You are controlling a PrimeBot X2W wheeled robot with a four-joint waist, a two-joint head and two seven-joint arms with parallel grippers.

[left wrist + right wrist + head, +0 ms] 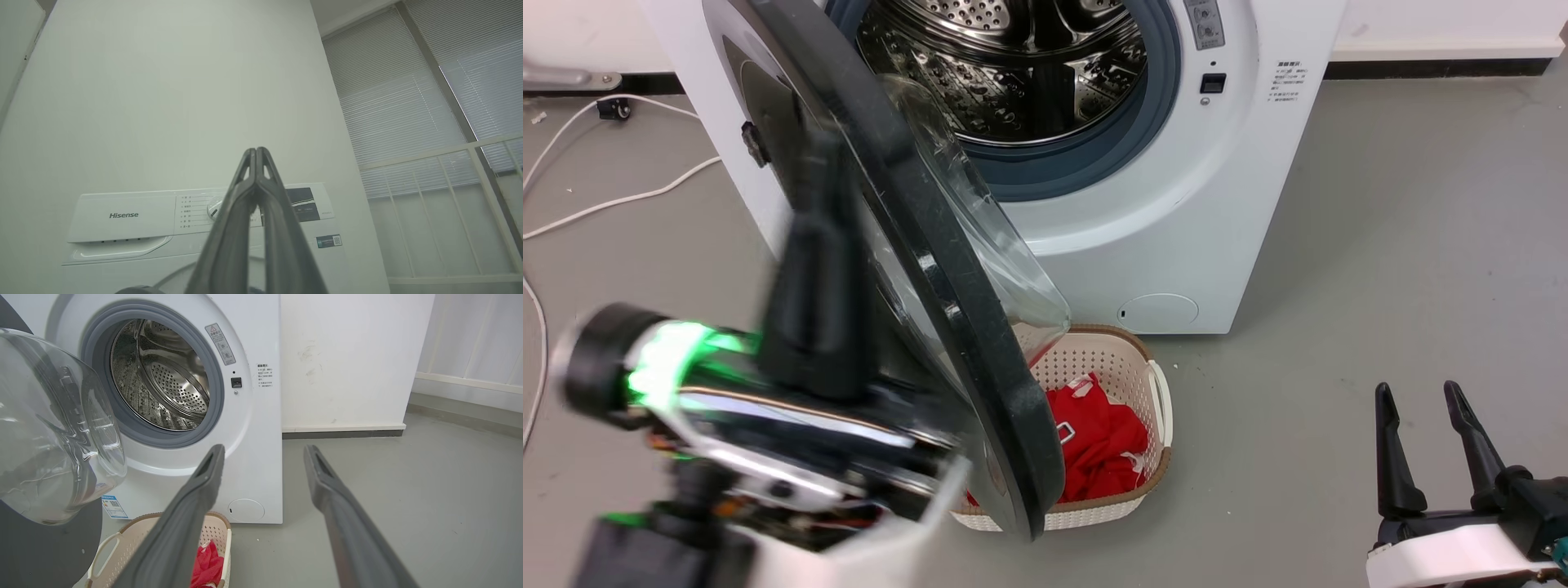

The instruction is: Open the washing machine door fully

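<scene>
Grey smooth floor (1380, 245), bare and matte; white wall (351, 359) behind with a dark skirting strip at its foot. Window blinds (408, 102) to one side of the wall in the left wrist view. Thin white cables (621, 200) trail over the floor at the left of the head view; their count is unclear. One white washing machine (1192, 212) stands on the floor against the wall, its steel drum (1029, 73) exposed inside a grey rubber ring. One door (964, 327), round and glossy black, hinged on the machine's left side, is swung out from the front and seen nearly edge-on from the head; its clear glass bowl (53, 428) bulges toward the drum side. The door's lower edge hangs over one cream perforated basket (1127, 359) that sits on the floor just in front of the machine. Inside the basket lies red cloth (1094, 433), bunched; the number of pieces cannot be told. Two pincers. Left pincer (256, 153): fingers pressed together with nothing between them, pointing up toward the machine's control panel; in the head view it is blurred and lies along the door's outer face, contact not clear. Right pincer (1418, 389): fingers apart, holding nothing, low at the right over bare floor, well apart from the door and basket.
</scene>
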